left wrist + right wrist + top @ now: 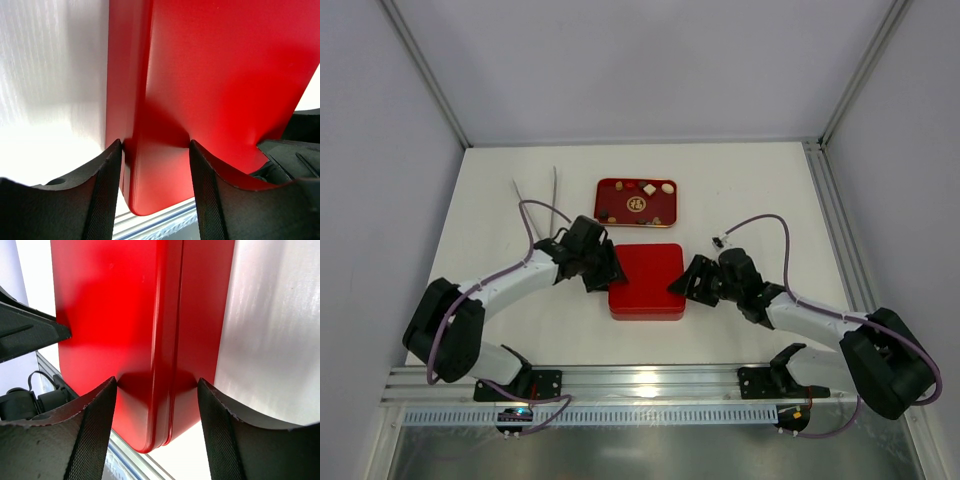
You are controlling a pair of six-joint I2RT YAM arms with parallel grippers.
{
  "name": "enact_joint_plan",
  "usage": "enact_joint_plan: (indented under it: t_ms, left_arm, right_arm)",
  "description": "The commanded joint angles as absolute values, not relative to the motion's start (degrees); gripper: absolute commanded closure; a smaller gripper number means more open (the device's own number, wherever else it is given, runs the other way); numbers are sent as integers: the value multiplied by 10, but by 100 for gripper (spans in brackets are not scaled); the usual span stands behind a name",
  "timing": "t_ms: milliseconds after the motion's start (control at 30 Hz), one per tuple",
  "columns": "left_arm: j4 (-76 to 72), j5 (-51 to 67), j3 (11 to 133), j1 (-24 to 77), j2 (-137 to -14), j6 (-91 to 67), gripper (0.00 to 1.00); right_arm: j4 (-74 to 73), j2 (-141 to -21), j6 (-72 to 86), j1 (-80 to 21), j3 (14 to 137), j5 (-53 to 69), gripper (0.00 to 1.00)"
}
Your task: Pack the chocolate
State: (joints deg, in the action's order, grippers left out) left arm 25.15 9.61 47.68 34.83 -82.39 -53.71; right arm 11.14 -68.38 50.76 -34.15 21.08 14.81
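Your left claw (613, 278) and right claw (680, 285) clamped opposite edges of the shut square red box (646, 272); small brown-and-white chocolate pieces (636, 203) lay beyond it.

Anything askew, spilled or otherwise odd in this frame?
Nothing is spilled or damaged. One oddity: the red box is closed, with the left hand and right hand straddling its side edges, while the chocolates lie unpacked in the red tray behind it.

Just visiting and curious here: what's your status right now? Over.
Left gripper and right gripper clamped on opposite edges of red box. Chocolate sits in red tray behind. Red box closed, blocking packing.
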Motion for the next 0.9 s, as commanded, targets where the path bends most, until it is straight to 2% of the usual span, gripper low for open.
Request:
enact_joint_plan:
  t_ms: [0, 233, 433, 733, 867]
  left_arm:
    - [276, 87, 464, 371, -885, -509, 69]
    - [313, 105, 533, 343, -939, -433, 68]
    - [341, 110, 569, 330, -940, -403, 63]
    - [370, 117, 607, 313, -924, -378, 52]
    - [381, 120, 626, 301, -916, -372, 46]
  right_arm:
    - [79, -677, 504, -370, 202, 172, 64]
    - [49, -651, 497, -380, 205, 165, 59]
    - [12, -626, 483, -381, 207, 143, 42]
    - [-84, -593, 436, -350, 260, 119, 27]
    - [-115, -583, 418, -334, 283, 121, 24]
